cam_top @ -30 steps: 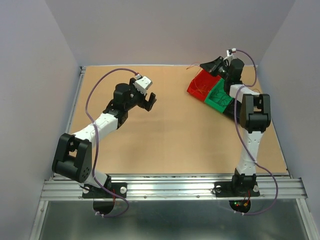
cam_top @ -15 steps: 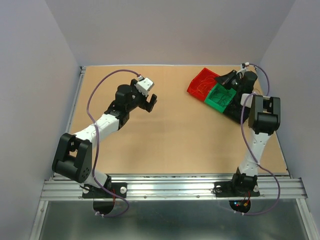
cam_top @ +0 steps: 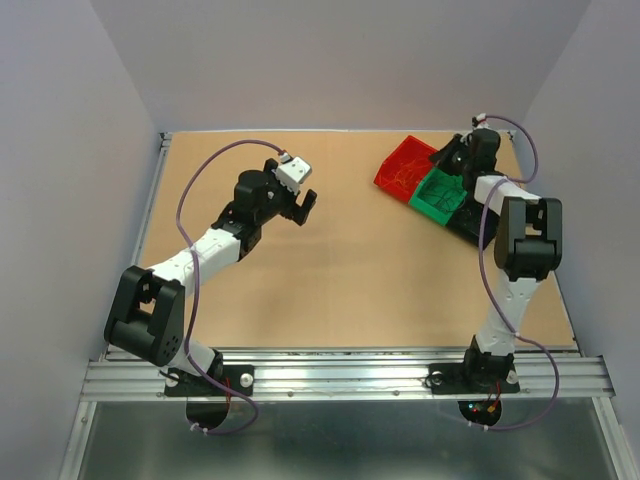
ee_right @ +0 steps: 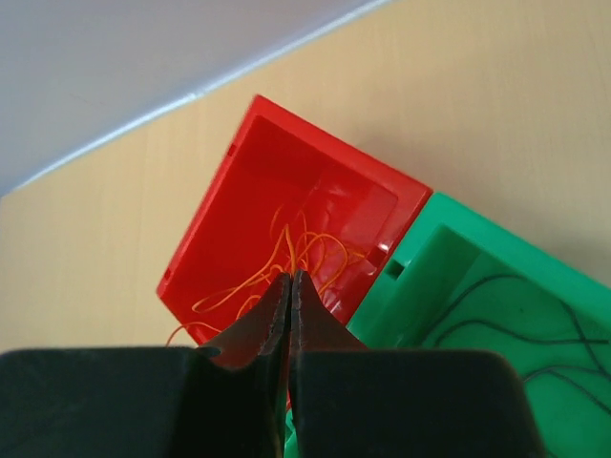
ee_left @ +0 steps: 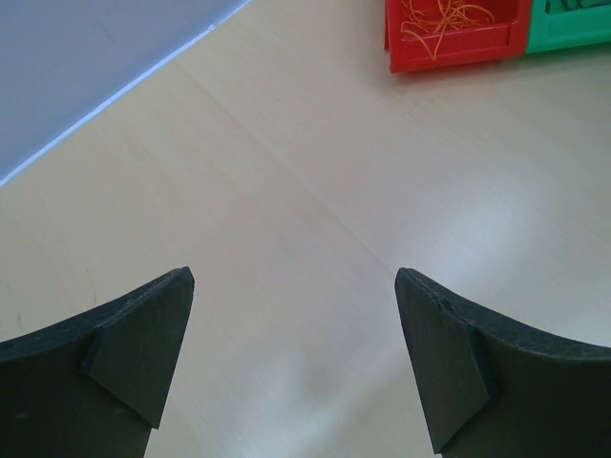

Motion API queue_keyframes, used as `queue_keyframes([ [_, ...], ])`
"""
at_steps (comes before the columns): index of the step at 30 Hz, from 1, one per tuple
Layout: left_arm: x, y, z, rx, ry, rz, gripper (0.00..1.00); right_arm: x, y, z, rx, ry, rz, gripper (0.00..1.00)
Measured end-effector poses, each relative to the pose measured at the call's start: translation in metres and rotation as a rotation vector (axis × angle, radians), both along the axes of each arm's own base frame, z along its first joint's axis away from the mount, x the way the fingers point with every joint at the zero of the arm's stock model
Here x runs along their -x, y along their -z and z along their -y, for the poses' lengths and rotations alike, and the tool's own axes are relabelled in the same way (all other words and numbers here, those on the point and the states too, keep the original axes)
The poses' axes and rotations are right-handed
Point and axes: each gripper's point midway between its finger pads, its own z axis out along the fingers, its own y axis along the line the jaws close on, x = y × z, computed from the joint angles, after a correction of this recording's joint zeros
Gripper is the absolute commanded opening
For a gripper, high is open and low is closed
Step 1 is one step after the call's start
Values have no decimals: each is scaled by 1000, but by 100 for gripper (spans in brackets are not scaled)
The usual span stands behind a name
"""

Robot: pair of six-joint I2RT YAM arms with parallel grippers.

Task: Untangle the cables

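- Top external view: a red bin [cam_top: 386, 182] and a green bin [cam_top: 428, 208] are seen touching each other at the far right of the desk [cam_top: 350, 280]. The right end effector [cam_top: 445, 158] is held over them, and the left end effector [cam_top: 300, 205] is hung well apart over bare desk.
- Progress, as a guess: sorting looks pretty far along. In the bins, orange cables [ee_right: 301, 253] are found only in the red bin and dark cables [ee_right: 516, 324] only in the green one. Some loose strands can be made out on the desk.
- What's probably left: the orange bunch is piled in overlapping loops, so it can't really be called untangled yet. One orange loop seems to be spilled over the red bin's near edge. The dark ones are spread out looser.
- Right end effector: fingers are pressed fully together, just above the orange bunch. Whether a hair-thin strand is pinched can't be told.
- Left end effector: fingers are spread wide, with nothing between them.
- View differences: the dark strands can best be made out from the right wrist. From above, the cables are barely a tint in the red bin. From the left wrist, the red bin is caught from the other side, with just a sliver of green. Only the top view shows where both arms are placed.
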Motion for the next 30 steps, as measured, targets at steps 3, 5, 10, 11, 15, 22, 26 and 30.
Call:
queue_keyframes([
  [3,0,0,0,-5,-2,1,99,-1,12,-14,68,44,-85,1],
  [5,0,1,0,-8,-4,0,99,-7,12,-26,114,68,-114,0],
  [10,1,2,1,-16,-5,-2,99,-14,5,-55,210,129,-159,1],
  [11,2,3,1,-17,-4,-2,99,-18,1,-59,233,150,-163,0],
  [15,3,3,3,-21,-1,-3,99,-42,-5,-68,344,267,-174,1],
  [22,4,5,5,-29,3,-6,99,-49,32,-63,463,356,-264,1],
  [26,4,5,4,-34,1,-3,99,-37,63,-50,522,377,-353,0],
  [30,4,5,5,-38,0,0,99,-29,84,-38,568,403,-410,1],
])
